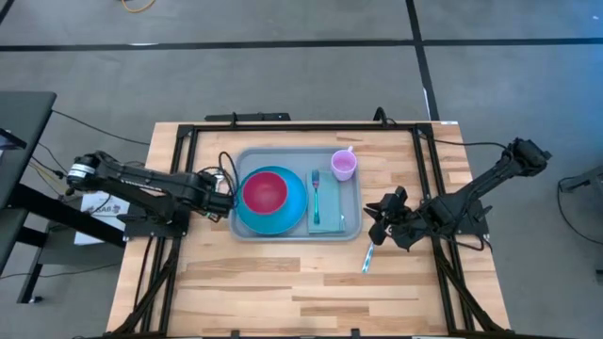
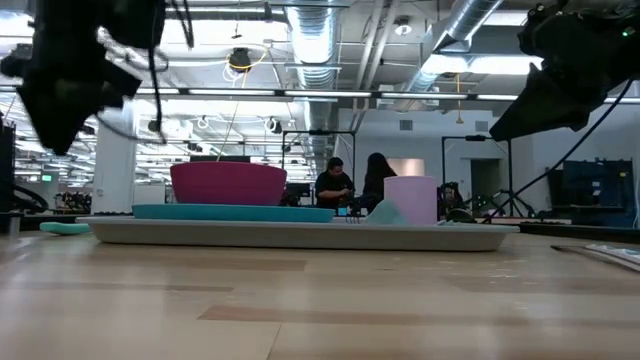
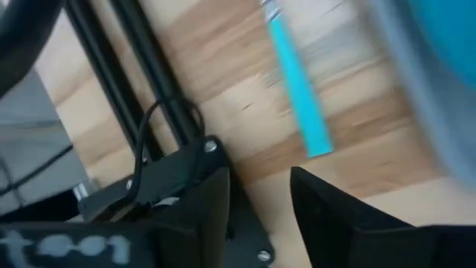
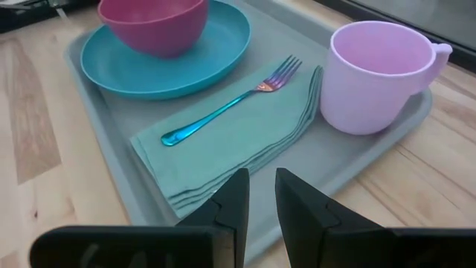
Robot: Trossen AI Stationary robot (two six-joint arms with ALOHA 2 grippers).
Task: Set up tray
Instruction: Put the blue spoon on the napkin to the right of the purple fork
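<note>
A: From above, the tray (image 1: 297,229) sits mid-table (image 1: 283,282); on it a blue plate (image 1: 294,213) with a red bowl (image 1: 265,190), a napkin (image 1: 330,213) with a fork (image 1: 316,195) on top, and a pink cup (image 1: 343,166) in the far right corner; what is left out?

B: A slim utensil (image 1: 367,256) on the wood just beside the tray's right edge, with the right claw (image 1: 379,218) near it; the left claw (image 1: 226,200) is at the tray's left rim; from this height I cannot tell how either claw's fingers stand.

A: And level with the table?

B: The tray (image 2: 300,234) lies flat, bowl (image 2: 228,184) and cup (image 2: 411,200) upright; both arms hang above; a low sweep could clip the cup and tip it.

A: Left wrist?

B: The left claw (image 3: 256,182) is spread, holding nothing; a blue handle (image 3: 299,97) lies on the wood beside the tray's rim (image 3: 416,89); a hurried pinch may skid it away or jam it under the rim.

A: Right wrist?

B: The right claw (image 4: 260,197) is nearly pressed together and empty, just beside the tray's near rim (image 4: 111,160); pushing forward could shove the tray, ruck the napkin (image 4: 245,141) and roll the fork (image 4: 230,108) off.
</note>
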